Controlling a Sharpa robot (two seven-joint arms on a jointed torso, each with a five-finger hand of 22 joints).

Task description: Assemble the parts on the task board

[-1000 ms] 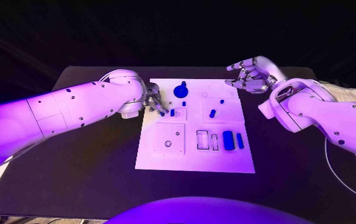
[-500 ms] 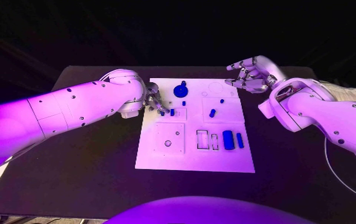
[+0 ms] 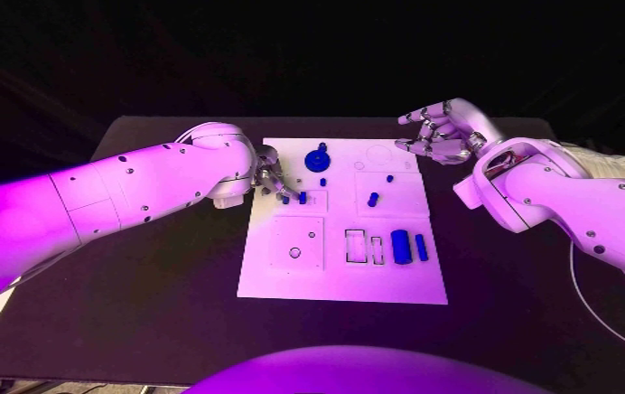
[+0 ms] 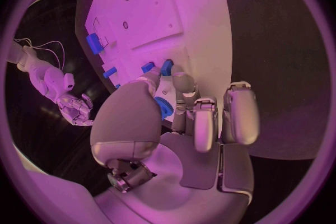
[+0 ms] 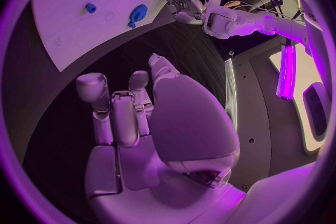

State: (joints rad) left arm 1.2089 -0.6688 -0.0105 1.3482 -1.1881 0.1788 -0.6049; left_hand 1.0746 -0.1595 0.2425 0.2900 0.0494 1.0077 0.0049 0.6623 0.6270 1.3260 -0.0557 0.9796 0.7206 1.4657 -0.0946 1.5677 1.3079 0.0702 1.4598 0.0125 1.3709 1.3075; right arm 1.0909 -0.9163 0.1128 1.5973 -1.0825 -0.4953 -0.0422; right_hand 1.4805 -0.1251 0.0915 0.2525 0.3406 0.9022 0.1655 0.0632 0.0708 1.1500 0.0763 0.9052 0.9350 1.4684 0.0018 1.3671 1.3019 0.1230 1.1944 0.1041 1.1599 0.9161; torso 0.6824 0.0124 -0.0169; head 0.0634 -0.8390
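- Task board (image 3: 341,276) lies flat at the centre of the black bench (image 3: 170,322).
- Left hand (image 3: 270,177) is at the board's left edge, fingers (image 4: 175,79) pinching a small blue part (image 4: 167,67) just above the board.
- Right hand (image 3: 443,132) hovers beyond the board's far right corner, fingers curled, holding nothing.
- Round blue part (image 3: 318,159) sits near the far edge; other blue parts lie mid-board.

Robot lab: black table (image 3: 156,322); white task board (image 3: 341,272); dark backdrop

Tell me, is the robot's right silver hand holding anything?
No. The right silver hand hovers beyond the white task board's far corner, fingers curled, nothing in them.
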